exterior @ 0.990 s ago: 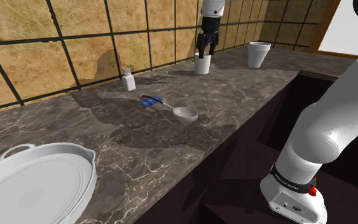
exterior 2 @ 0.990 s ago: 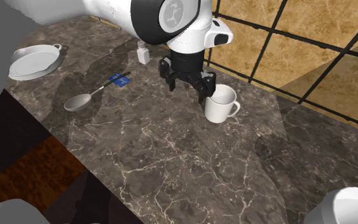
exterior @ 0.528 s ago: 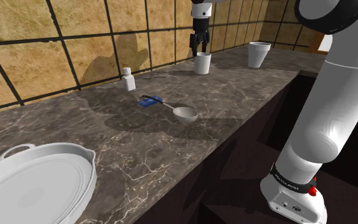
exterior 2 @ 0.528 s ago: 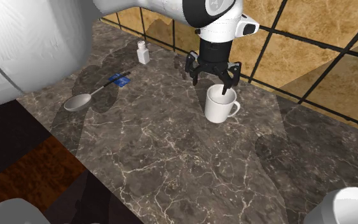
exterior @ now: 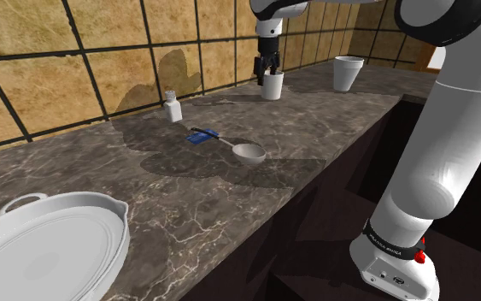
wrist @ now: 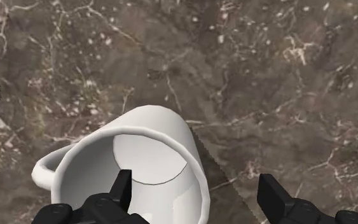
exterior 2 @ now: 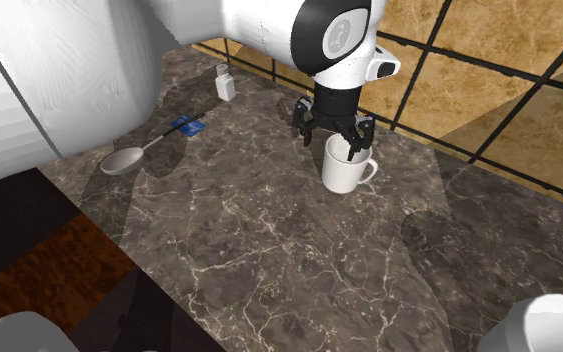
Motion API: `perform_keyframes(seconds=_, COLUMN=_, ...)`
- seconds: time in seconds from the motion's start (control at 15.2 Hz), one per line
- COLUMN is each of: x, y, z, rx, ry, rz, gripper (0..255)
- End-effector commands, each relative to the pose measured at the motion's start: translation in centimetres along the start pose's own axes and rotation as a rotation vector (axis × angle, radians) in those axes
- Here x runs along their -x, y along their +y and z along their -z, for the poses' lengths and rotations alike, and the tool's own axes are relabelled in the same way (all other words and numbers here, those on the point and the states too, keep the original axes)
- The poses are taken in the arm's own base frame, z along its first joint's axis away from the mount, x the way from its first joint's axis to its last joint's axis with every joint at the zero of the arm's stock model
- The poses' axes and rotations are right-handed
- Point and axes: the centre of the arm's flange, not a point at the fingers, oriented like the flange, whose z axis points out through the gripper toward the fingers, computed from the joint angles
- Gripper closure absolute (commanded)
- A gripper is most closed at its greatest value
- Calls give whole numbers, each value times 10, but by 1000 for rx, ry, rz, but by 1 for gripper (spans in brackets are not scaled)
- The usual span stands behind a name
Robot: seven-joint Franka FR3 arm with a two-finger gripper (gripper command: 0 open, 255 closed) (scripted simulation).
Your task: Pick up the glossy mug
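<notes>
The white mug (exterior 2: 344, 172) stands upright on the marble counter (exterior 2: 269, 250), well apart from the salt shaker (exterior 2: 226, 82), and the gripper (exterior 2: 334, 140) hangs straight over it. Its jaws are spread wide, one finger inside the rim and one outside, apparently placed to pinch the wall, clasping nothing yet.

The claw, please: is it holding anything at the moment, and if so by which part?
Nothing is held: the open claw straddles the wall of the white mug without clasping it.

Tiny lettering on the arm's black base band (exterior: 390, 249), unreadable.
</notes>
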Motion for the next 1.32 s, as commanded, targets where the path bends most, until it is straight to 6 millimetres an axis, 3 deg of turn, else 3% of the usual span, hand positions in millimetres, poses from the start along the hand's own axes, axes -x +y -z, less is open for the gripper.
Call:
perform_keyframes(seconds=0.0, x=-1, y=-1, z=-2, rx=0, ry=0, rz=0, gripper=255)
perform_keyframes(seconds=0.59, x=0, y=-1, z=-2, rx=0, ry=0, rz=0, gripper=255)
perform_keyframes(seconds=1.25, x=1, y=2, z=50, rx=0, ry=0, rz=0, gripper=255)
